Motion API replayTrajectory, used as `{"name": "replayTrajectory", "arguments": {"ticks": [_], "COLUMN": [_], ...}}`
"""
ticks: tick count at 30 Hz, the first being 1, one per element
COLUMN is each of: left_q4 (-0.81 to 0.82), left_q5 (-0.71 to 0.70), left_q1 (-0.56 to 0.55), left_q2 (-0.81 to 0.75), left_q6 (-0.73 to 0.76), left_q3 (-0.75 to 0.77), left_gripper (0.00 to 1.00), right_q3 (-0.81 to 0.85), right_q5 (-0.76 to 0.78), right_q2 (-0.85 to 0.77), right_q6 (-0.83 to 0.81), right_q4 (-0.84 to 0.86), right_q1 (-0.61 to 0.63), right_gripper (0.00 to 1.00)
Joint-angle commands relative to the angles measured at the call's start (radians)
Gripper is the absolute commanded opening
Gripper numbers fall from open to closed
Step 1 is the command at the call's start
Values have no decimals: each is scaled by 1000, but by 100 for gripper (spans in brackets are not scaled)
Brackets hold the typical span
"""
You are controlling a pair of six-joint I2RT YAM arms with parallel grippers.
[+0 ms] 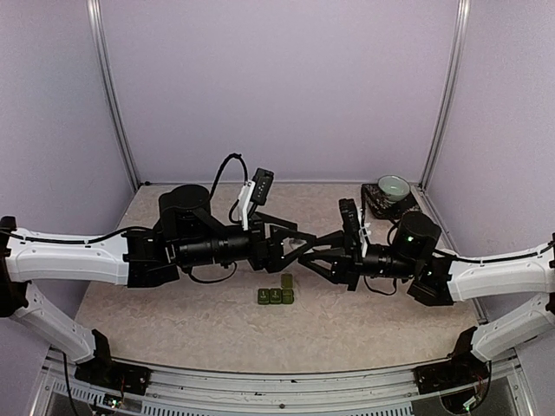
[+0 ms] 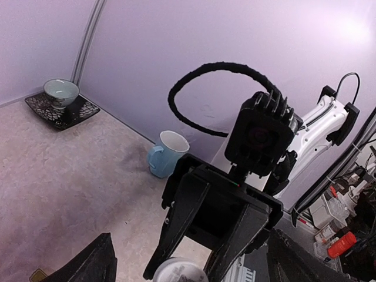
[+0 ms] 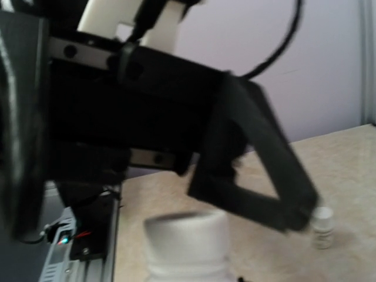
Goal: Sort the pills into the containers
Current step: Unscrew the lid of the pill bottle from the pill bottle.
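Note:
The containers (image 1: 275, 295), a dark green strip of three joined compartments, lie on the table just in front of where the two arms meet. No pills show in any view. My right gripper (image 1: 316, 256) is shut on a white bottle (image 2: 179, 273), its black fingers (image 2: 176, 229) flanking the bottle. The same bottle's cap (image 3: 187, 244) fills the bottom of the right wrist view. My left gripper (image 1: 303, 245) faces it with fingers (image 2: 94, 264) spread wide at the frame's lower corners, open, and one of its fingers (image 3: 258, 176) hangs just above and right of the cap.
A pale blue mug (image 2: 166, 155) stands by the right wall. A green bowl (image 1: 393, 186) on a dark saucer (image 1: 379, 204) sits in the far right corner. A small white vial (image 3: 322, 226) stands on the table. Purple walls enclose three sides.

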Motion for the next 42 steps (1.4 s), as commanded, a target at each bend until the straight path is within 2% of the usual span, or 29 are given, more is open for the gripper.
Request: {"name": "replayTrajectory", "arguments": {"ticks": [1,8,28,34,42], "left_q4": [71,100,78,72,63], "left_q5": [72,97,62,42,38], "left_q1": [-12,-21,-34,-34,-34], "left_q2": [29,36,-2,-2,5], "left_q6": [24,17,18,23,19], "left_q3": [44,42,13,12,15], "left_gripper": [86,85,84,79,59], "right_q3": [38,41,-21,-21,-31], "right_q5": [-49,-23,185,176,183], "right_q2": [40,82,-23,-26,-41], "right_q6": [30,50,20,17,13], "right_q4": [72,103,59,51,48], "right_q1": [19,29,25,23,23], "right_gripper": [0,0,0,0,0]}}
